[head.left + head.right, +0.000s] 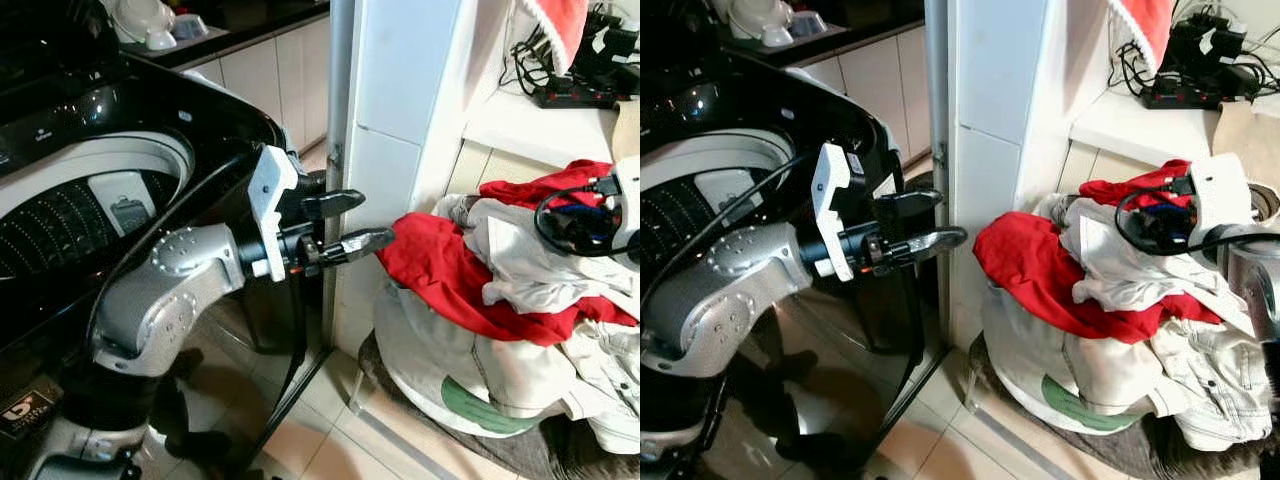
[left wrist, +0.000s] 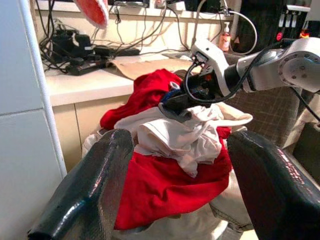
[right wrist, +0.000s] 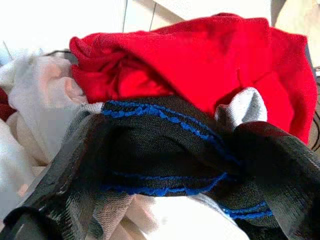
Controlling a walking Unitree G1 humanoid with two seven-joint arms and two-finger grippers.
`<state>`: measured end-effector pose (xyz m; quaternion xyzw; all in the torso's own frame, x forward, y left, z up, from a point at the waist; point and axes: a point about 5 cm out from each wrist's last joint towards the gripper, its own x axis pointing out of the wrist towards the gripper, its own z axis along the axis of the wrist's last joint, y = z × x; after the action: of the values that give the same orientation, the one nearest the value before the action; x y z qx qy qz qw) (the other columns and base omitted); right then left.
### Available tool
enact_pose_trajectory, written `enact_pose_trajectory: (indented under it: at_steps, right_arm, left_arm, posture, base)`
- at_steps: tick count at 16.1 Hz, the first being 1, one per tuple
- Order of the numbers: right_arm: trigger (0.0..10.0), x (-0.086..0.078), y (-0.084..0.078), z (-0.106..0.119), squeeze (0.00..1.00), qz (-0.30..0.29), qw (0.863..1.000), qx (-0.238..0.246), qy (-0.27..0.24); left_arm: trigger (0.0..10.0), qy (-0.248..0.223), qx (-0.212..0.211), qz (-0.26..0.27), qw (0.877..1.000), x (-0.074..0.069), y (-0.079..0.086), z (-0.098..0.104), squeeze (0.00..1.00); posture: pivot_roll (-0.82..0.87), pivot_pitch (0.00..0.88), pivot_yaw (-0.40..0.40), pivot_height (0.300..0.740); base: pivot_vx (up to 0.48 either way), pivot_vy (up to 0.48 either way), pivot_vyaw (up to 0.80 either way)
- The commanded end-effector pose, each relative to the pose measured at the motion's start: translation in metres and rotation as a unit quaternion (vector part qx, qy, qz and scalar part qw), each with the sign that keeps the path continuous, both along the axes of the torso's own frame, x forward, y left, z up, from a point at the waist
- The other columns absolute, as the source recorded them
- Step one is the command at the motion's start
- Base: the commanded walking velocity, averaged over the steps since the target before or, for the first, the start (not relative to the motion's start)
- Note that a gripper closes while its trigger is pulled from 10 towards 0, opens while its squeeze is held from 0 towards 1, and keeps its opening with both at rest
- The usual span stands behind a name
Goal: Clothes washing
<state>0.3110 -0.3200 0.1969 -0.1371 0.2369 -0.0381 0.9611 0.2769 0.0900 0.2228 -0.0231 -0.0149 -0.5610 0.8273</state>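
1. Laundry pile: heaped red, white and cream garments on a round base on the tiled floor, beside the white pillar and well to the robot's right of the washing machine.
2. Washing machine: lid up, drum exposed. No garments are visible in the part of the drum shown.
3. Right gripper: down on top of the pile. The right wrist view shows its fingers open on either side of a dark garment with blue stitching, which lies against the red garment.
4. Left gripper: held out level between machine and pile, fingers spread apart, holding nothing, just short of the red cloth.
5. Progress, as judged: early. One item is being picked; it is not yet lifted clear. Transfer to the drum and the bulk of the pile remain.
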Motion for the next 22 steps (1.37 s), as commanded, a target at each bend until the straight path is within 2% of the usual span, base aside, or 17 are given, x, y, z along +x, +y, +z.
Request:
enact_pose_trajectory:
  at_steps: [1,3,5,6,11,22]
  right_arm:
    - [10.0,0.004,0.000,0.000,0.00,0.004,1.000,-0.003,-0.002]
    - [10.0,0.005,-0.001,-0.006,0.00,0.003,1.000,0.021,0.013]
    - [4.3,0.004,-0.002,-0.007,0.00,0.005,0.999,0.029,0.023]
    - [0.0,0.003,-0.002,-0.008,0.00,0.008,0.999,0.031,0.028]
    - [0.0,-0.001,-0.005,-0.009,0.00,0.015,0.999,0.003,0.044]
    - [0.0,-0.007,-0.003,-0.010,0.00,0.036,0.997,0.000,0.063]
  left_arm:
    - [10.0,0.002,0.005,0.000,1.000,-0.005,-0.002,0.000,0.00]
    - [10.0,0.014,0.009,-0.004,1.000,-0.011,-0.003,-0.001,0.00]
    - [10.0,0.020,0.013,-0.013,1.000,-0.013,-0.004,-0.002,0.00]
    - [10.0,0.027,0.018,-0.028,0.999,-0.017,-0.004,-0.003,0.00]
    - [10.0,0.032,0.025,-0.028,0.999,-0.019,-0.003,-0.004,0.00]
    - [10.0,0.037,0.028,-0.027,0.999,-0.018,-0.003,-0.003,0.00]
  posture:
    - [-0.08,0.000,0.023,0.740]
    - [-0.08,0.000,0.021,0.740]
    - [-0.08,0.000,0.017,0.740]
    - [-0.08,0.000,0.014,0.740]
    - [-0.08,0.000,0.016,0.740]
    - [-0.08,0.000,0.020,0.740]
  base:
    - [0.000,0.000,0.00]
    - [0.000,0.000,0.00]
    - [0.000,0.000,0.00]
    - [0.000,0.000,0.00]
    - [0.000,0.000,0.00]
    - [0.000,0.000,0.00]
